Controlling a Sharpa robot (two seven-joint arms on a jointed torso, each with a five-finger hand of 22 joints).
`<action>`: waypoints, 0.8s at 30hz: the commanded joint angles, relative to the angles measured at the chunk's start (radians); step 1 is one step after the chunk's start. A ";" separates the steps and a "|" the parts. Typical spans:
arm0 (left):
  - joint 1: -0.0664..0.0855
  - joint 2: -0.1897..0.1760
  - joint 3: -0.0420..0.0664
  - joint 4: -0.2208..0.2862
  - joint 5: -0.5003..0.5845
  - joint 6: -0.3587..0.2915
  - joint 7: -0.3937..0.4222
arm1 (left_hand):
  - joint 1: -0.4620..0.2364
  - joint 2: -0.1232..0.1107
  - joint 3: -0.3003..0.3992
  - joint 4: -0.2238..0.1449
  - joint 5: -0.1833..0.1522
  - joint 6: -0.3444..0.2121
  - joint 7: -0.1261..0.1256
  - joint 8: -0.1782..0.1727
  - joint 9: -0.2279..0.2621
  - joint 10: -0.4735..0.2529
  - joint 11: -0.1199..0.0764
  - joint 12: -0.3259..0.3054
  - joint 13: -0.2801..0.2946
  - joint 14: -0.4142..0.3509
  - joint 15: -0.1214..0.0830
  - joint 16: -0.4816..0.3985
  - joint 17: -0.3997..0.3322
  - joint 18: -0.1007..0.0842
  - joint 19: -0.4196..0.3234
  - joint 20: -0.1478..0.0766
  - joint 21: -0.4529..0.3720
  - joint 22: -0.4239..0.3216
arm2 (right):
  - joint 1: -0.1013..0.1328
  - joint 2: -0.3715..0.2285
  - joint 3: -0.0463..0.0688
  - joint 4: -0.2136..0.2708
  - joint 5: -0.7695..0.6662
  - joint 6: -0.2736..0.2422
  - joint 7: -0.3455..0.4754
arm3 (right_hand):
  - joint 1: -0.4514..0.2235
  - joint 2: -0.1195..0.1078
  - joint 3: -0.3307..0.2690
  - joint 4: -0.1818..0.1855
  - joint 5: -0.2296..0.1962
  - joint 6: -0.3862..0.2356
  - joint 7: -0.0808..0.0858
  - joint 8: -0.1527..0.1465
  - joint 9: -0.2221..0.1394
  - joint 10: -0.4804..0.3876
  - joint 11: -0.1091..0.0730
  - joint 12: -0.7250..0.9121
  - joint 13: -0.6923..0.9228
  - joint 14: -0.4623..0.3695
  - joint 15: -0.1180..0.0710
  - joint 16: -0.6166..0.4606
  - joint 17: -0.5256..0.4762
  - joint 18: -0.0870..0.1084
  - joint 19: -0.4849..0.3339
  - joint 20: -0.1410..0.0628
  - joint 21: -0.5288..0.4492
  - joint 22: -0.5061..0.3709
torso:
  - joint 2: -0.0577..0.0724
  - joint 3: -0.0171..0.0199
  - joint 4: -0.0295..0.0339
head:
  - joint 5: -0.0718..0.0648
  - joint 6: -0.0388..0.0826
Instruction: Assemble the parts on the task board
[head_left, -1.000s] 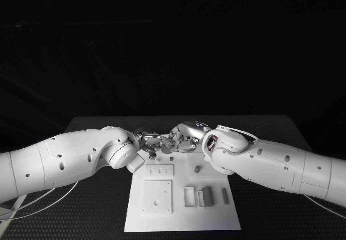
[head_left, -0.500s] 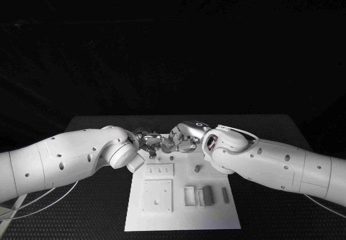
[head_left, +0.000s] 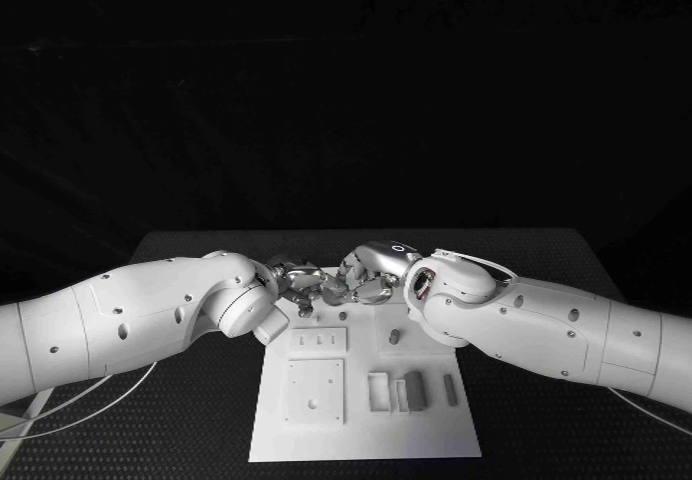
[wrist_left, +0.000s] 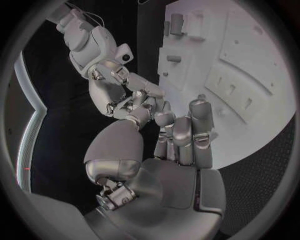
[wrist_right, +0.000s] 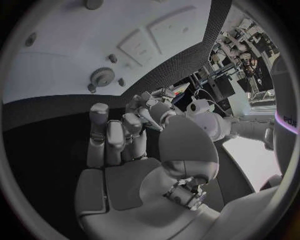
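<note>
- Head view: a white board (head_left: 368, 440) lies on a black table (head_left: 188, 430), its long side running away from the robot. The two white arms come in from either side and meet over the board's far end. The left hand (head_left: 299, 283) and the right hand (head_left: 369, 277) are fingertip to fingertip there, fingers bunched together. Whether a part sits between them cannot be told from here. On the board's near half lie a square plate (head_left: 315, 391) with a small hole, a smaller slotted plate (head_left: 320, 341) beyond it, and to their right a row of upright parts: a dark grey block (head_left: 415, 392), a pale frame (head_left: 379, 392) and a thin bar (head_left: 450, 391). A small peg (head_left: 394, 339) stands farther back.
- Left wrist view: the left hand (wrist_left: 169, 145) has its fingers curled forward, thumb folded beside them. Its fingertips meet those of the right hand (wrist_left: 122, 90). What, if anything, is pinched there is hidden. The board (wrist_left: 250, 105) lies beyond, with slotted recesses and a small peg (wrist_left: 174, 58).
- Right wrist view: the right hand (wrist_right: 134, 150) has fingers upright and close together, thumb bent across. The left hand (wrist_right: 153, 107) touches its fingertips. Any held part is hidden. A toothed round part (wrist_right: 102, 77) sits on the board (wrist_right: 56, 65) near two small pegs.
</note>
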 joint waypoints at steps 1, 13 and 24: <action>0.003 0.000 0.002 0.003 0.014 -0.010 0.022 | 0.002 0.021 0.010 -0.002 0.003 0.047 0.025 0.009 0.017 0.009 -0.003 -0.007 0.002 0.002 -0.008 0.005 -0.003 0.084 0.003 -0.005 -0.005 0.002 | -0.003 0.000 -0.002 -0.005 0.010 -0.001 0.011 | -0.001 -0.031 -0.004 -0.002 0.003 -0.029 0.043 -0.036 -0.017 -0.011 0.010 -0.009 -0.002 -0.019 0.008 -0.006 -0.016 0.043 -0.004 -0.008 -0.005 0.013 | 0.000 0.0003 -0.0004 | 0.000 -0.002; 0.003 -0.011 0.002 -0.004 0.004 0.007 0.011 | -0.016 0.026 0.029 -0.014 0.003 0.064 0.020 0.012 0.025 0.011 -0.009 -0.012 0.004 0.000 -0.013 0.011 -0.013 0.081 0.004 -0.006 -0.005 0.006 | -0.003 -0.052 -0.002 0.006 0.026 -0.067 0.022 | -0.004 -0.129 0.012 0.044 0.003 -0.147 0.094 -0.101 -0.046 -0.054 0.061 -0.007 0.006 -0.067 0.058 -0.012 -0.055 0.043 -0.016 0.003 -0.020 0.010 | 0.001 0.0018 0.0016 | 0.004 -0.003; 0.002 -0.023 0.001 -0.011 -0.071 0.062 -0.062 | -0.026 0.027 0.038 -0.024 0.003 0.072 0.017 0.012 0.031 0.011 -0.011 -0.015 0.006 -0.002 -0.016 0.015 -0.020 0.079 0.005 -0.007 -0.005 0.009 | 0.001 -0.111 0.014 -0.019 0.092 -0.109 0.039 | 0.002 -0.131 0.017 0.060 0.003 -0.144 0.095 -0.098 -0.045 -0.058 0.062 -0.003 0.006 -0.069 0.059 -0.010 -0.054 0.043 -0.016 0.005 -0.021 0.011 | 0.001 0.0043 -0.0014 | 0.014 -0.007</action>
